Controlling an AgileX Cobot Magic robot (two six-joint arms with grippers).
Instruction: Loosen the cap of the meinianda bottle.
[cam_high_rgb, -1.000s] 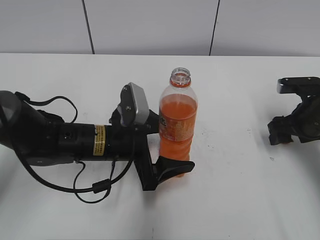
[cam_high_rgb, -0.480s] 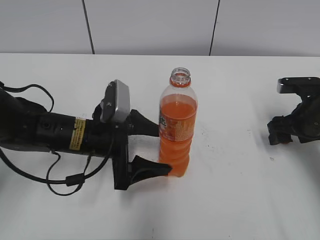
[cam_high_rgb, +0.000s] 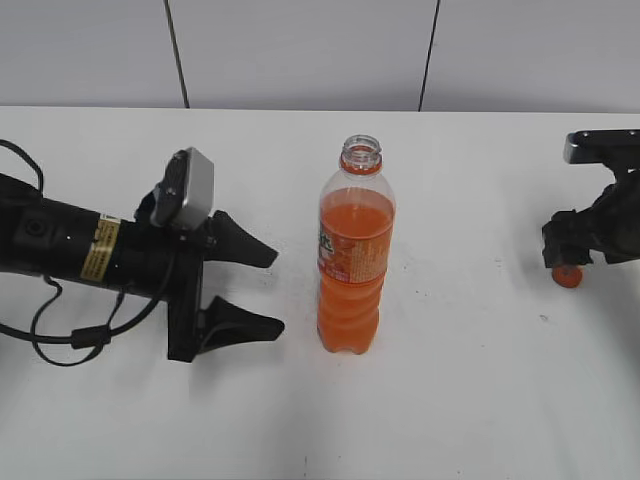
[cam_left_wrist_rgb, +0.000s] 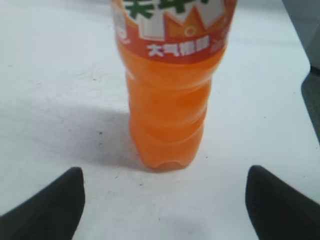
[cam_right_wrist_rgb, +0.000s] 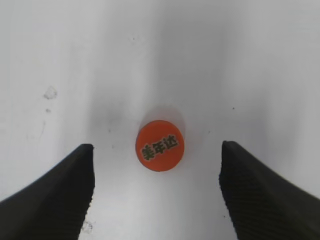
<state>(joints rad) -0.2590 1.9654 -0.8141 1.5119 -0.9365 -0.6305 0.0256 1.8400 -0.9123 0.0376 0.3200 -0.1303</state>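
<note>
White worktop (cam_high_rgb: 450, 400), faint specks; grey panelled wall (cam_high_rgb: 300, 50) behind. Meinianda bottle (cam_high_rgb: 353, 262) upright, uncapped. Cap (cam_right_wrist_rgb: 160, 145) flat on worktop. Both jaws apart, empty.

The meinianda bottle (cam_high_rgb: 353, 265) stands upright on the white surface (cam_high_rgb: 450, 400), uncapped, its neck open, orange drink filling it to the shoulder. The cap (cam_right_wrist_rgb: 160, 145) lies flat, well apart to the right.
</note>
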